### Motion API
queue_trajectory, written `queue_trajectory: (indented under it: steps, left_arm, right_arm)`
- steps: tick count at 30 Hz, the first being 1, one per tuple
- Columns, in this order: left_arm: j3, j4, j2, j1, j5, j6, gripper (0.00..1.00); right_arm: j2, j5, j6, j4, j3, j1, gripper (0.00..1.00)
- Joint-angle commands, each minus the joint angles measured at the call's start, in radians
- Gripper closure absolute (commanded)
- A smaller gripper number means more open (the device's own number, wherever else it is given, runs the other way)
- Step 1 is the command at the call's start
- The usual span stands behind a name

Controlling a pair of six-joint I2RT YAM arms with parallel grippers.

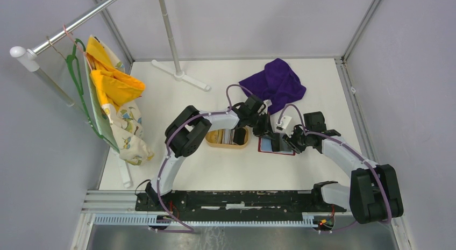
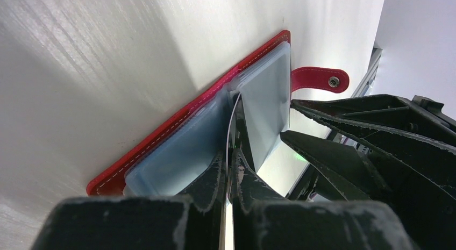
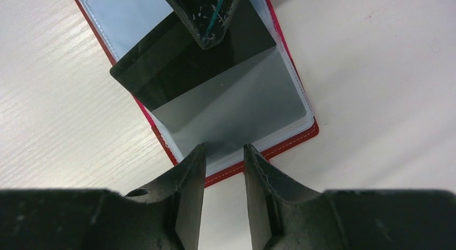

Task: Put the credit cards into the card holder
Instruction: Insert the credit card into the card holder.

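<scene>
Insertion underway: left jaws pinch a black card (image 3: pixel 177 67) half into the card holder (image 2: pixel 317 78), right jaws narrowly parted; next we push deeper.

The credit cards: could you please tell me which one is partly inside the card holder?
The black card, pinched by the left gripper and partly inside a clear pocket of the card holder; the other cards sit in the wooden tray.

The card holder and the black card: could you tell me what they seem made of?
The card holder looks like red leather or imitation, stitched along its edge; its sleeves seem clear, frosted plastic. The black card looks like thin, rigid plastic, smooth and faintly glossy.
</scene>
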Motion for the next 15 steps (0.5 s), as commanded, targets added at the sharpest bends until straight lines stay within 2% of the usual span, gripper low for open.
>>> queue_trajectory:
  steps: [1, 15]
  left_arm:
    - [-0.008, -0.115, 0.056, -0.012, -0.018, 0.073, 0.92]
    - [0.048, -0.152, 0.1, -0.014, 0.021, 0.076, 0.9]
  right_arm:
    - [-0.013, 0.03, 0.008, 0.014, 0.004, 0.01, 0.62]
    - [-0.009, 0.039, 0.003, 0.017, 0.002, 0.039, 0.62]
